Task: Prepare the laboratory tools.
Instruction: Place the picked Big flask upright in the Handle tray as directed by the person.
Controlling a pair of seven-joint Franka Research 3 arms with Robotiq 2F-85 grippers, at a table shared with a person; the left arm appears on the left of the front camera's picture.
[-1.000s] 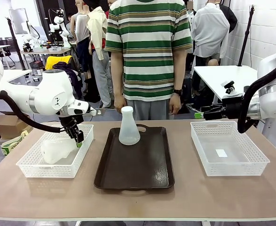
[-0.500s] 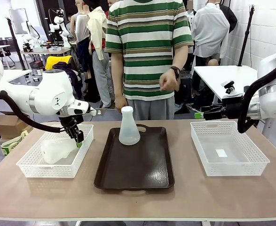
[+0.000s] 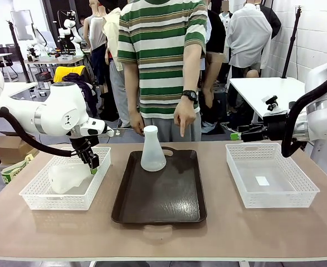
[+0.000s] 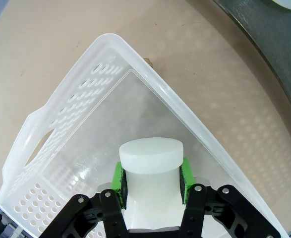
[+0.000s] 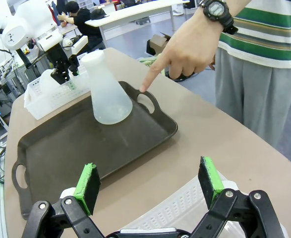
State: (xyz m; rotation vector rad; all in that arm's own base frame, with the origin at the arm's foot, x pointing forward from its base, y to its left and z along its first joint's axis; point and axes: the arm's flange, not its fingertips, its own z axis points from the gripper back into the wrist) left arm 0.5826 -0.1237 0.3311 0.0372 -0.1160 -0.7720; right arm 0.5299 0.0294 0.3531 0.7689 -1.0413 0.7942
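1. Since a second ago the person's hand (image 3: 182, 119) has come up from their side and now points a finger down at the far edge of the tray (image 3: 160, 208), beside the upright flask; my arms and both flasks have not moved.
2. My left gripper (image 4: 152, 181) is clamped on the neck of the lying flask (image 3: 68, 177), green pads either side just under its rim. The neck is the right hold: narrow, stiff, and the lip should stop a slip.
3. That flask lies on its side in the left basket (image 3: 40, 200), near the table's left edge. It looks like light frosted plastic, smooth, so I judge it easy to lift but apt to swing from the neck.
4. The upright flask (image 3: 152, 150) stands on its wide base at the far end of the tray, mid-table.
5. My right gripper (image 5: 150, 191) hangs with jaws wide, holding nothing, above the far corner of the right basket (image 3: 308, 197).
6. The right basket holds what may be a small white slip; too faint to tell.
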